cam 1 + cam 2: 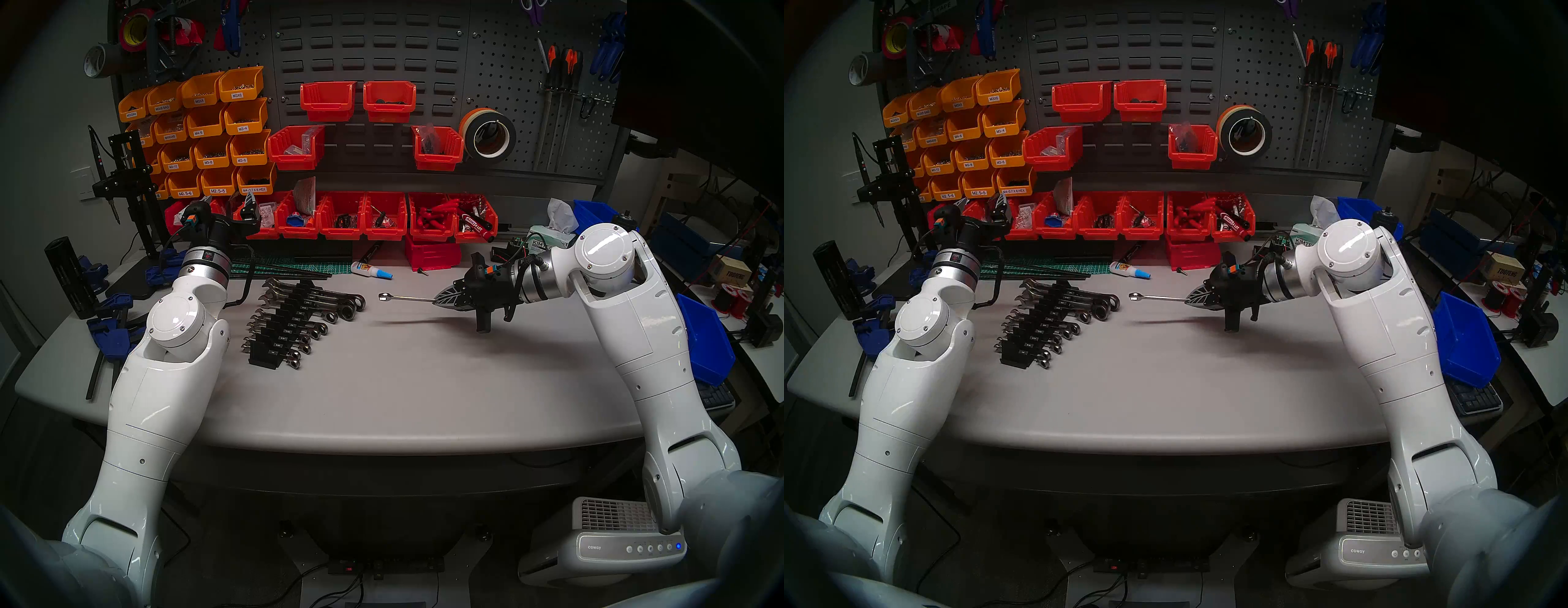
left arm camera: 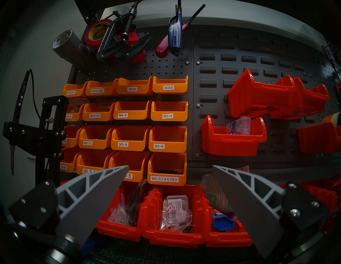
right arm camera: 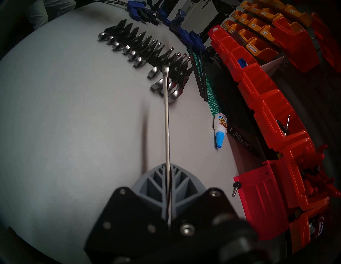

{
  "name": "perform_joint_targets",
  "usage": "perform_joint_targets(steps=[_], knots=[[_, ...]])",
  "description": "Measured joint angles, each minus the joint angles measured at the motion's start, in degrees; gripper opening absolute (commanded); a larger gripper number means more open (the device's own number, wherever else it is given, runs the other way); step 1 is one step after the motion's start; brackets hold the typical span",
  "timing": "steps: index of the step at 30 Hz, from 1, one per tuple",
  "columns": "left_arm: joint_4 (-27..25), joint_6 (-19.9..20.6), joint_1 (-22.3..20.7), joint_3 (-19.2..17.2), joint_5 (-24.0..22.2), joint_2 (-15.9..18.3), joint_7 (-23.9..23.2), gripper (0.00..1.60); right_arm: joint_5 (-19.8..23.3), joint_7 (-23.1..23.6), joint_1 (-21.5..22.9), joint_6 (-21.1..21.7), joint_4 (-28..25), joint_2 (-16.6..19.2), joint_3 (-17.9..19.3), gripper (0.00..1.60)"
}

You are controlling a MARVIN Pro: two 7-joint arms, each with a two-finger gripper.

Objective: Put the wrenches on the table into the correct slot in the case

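Note:
My right gripper (image 1: 441,299) is shut on a slim chrome wrench (image 1: 407,298) and holds it level above the table, open jaw pointing left toward the case. The wrench (image 3: 167,118) runs straight out between the closed fingers in the right wrist view. The black wrench case (image 1: 285,323) lies on the table at centre left, holding several chrome wrenches; it also shows in the right wrist view (image 3: 156,49). The held wrench's tip is a short way right of the case. My left gripper (image 2: 170,166) is open and empty, raised at the back left, facing the bins.
A glue bottle (image 1: 370,271) and a black marker (image 1: 368,254) lie behind the held wrench. Red bins (image 1: 365,216) line the table's back. Orange bins (image 1: 212,136) hang on the pegboard. Blue clamps (image 1: 110,327) lie at the left edge. A blue bin (image 1: 706,339) sits at the right.

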Motion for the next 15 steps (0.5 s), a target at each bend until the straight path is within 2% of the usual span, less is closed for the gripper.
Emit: perform_joint_targets(steps=[15], knots=[[0.0, 0.0, 0.0, 0.0, 0.0, 0.0, 0.0, 1.60, 0.0, 0.0, -0.1, 0.1, 0.0, -0.2, 0.2, 0.00]])
